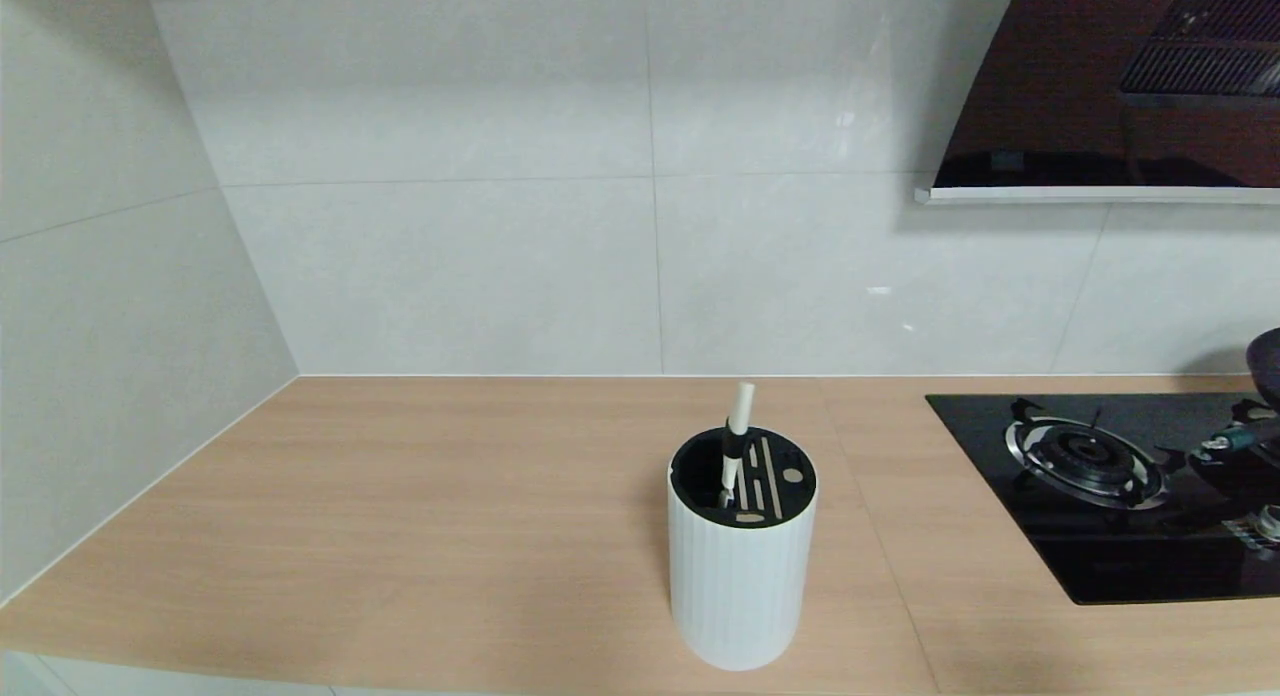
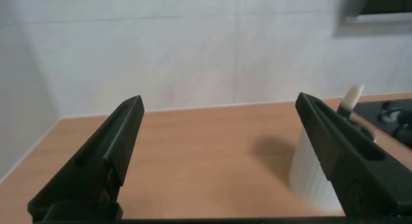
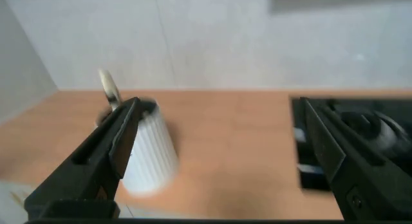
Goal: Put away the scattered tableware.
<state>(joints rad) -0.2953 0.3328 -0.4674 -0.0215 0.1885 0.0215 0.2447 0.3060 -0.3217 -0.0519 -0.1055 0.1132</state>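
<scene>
White ribbed holder (image 1: 738,576) stands upright near the wooden table's (image 1: 450,496) front edge, well apart from the left corner and near the black gas hob (image 1: 1090,496) set in at the right end. One white-handled utensil (image 1: 739,416) stands tilted in its black slotted top. Left tool (image 2: 219,103) and right tool (image 3: 220,107) both gape wide, holding nothing.
</scene>
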